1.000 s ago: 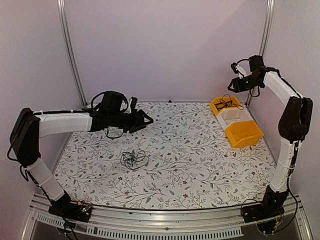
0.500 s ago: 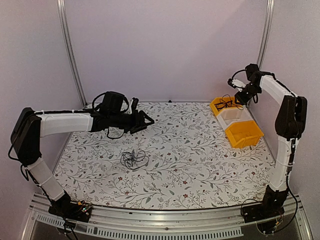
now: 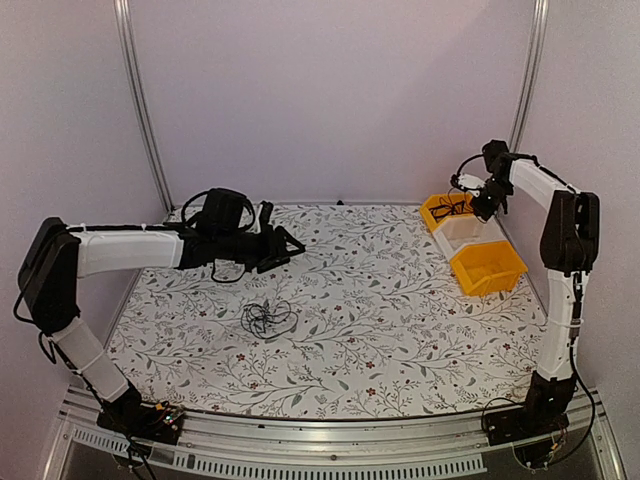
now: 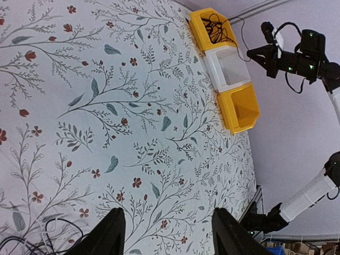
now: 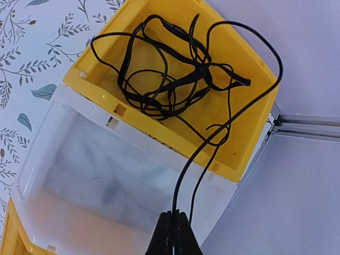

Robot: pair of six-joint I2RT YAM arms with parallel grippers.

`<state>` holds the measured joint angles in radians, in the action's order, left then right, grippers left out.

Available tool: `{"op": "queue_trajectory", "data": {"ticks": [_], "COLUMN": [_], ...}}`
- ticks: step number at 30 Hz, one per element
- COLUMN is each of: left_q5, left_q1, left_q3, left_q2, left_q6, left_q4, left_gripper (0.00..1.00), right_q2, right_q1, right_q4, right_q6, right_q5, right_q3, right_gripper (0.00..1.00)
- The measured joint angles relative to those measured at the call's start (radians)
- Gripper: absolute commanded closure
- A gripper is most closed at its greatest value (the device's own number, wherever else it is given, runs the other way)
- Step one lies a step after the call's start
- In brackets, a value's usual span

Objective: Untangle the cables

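Fingers (image 5: 162, 241) on the right gripper (image 5: 171, 215) are squeezed tight together, and a thin black cable (image 5: 180, 83) runs right into the tips, so it looks pinched there. From the tips that strand climbs ahead and loops into a loose heap lying in the far yellow bin (image 5: 249, 125). Just ahead of the tips and under the strand is a white bin (image 5: 79, 159), and a corner of another yellow bin (image 5: 6, 236) peeks in off to one side. Over on the left gripper (image 4: 170, 236) the fingers (image 4: 109, 236) are spread wide with nothing between them, hanging above the floral table (image 3: 400, 330). The rest of the cables (image 3: 267, 318) sit in a small bunch on the table, below and off to one side of those fingers, not touching them.
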<state>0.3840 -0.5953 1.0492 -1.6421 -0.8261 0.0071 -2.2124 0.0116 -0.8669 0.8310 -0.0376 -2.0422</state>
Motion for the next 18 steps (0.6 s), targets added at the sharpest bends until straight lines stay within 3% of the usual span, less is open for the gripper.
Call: {"op": "queue_trajectory", "data": {"ticks": [18], "left_q5": [-0.026], "left_q1": [-0.007], "left_q3": [-0.011], "left_q2": [0.017], "left_q6": [-0.017], "left_q4": [-0.022], "left_gripper": [0.41], "right_q2": [-0.187], "right_q1": [0.003], "right_q4": [0.216], "right_q6": [0.006], "right_q5": [0.101], "right_q3": [-0.205], "right_gripper": [1.0]}}
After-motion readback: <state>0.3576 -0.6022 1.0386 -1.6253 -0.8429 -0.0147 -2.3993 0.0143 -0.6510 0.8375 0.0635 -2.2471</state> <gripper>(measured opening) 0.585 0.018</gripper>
